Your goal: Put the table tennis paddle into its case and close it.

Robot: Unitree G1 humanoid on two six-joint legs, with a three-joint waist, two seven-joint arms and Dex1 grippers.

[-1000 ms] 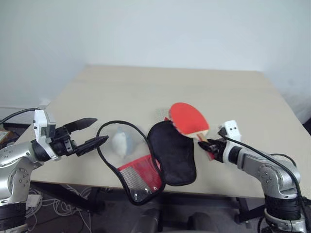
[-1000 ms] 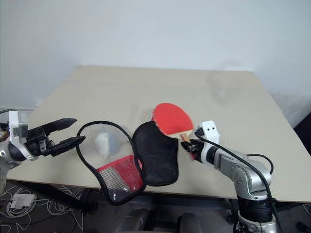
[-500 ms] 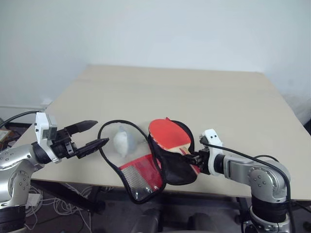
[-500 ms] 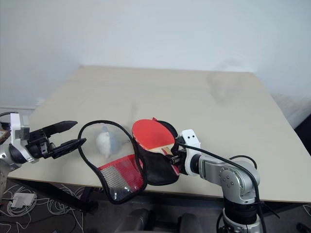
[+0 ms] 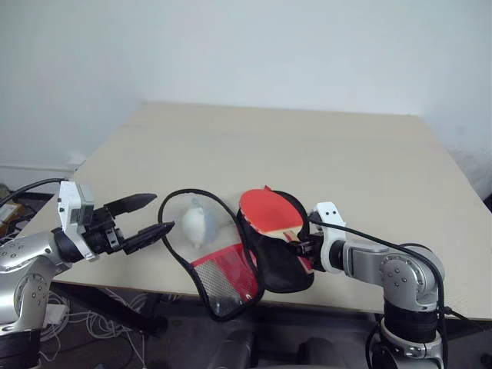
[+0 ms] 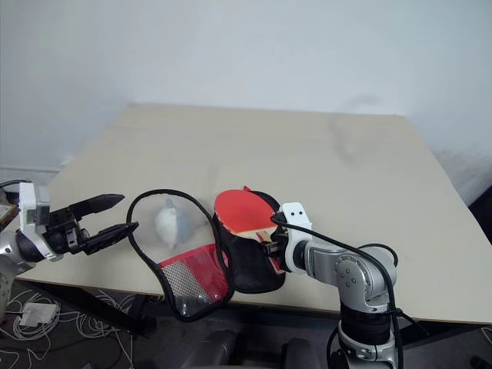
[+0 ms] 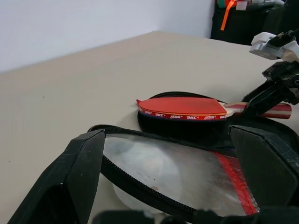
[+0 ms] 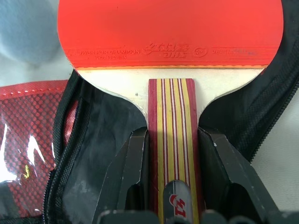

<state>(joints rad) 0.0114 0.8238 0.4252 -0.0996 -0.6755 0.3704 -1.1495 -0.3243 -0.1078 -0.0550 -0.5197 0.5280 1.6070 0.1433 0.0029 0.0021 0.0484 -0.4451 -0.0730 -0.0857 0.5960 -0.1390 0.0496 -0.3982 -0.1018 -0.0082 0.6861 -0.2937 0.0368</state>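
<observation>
The table tennis paddle shows its red face up and tilts over the black half of the case. My right gripper is shut on the paddle's striped wooden handle, a finger on each side, at the case's right edge. The case lies open at the table's front edge; its red mesh flap hangs partly over that edge and the zipper rim loops out to the left. My left gripper stands open just left of the rim, holding nothing.
A whitish plastic wad lies inside the zipper loop, left of the paddle. The beige table stretches bare behind the case. Cables lie on the floor under the table's front left.
My right gripper has carried the paddle left, from above the case's upper right edge to over its black half, and tipped it downward. The left gripper has stayed put.
</observation>
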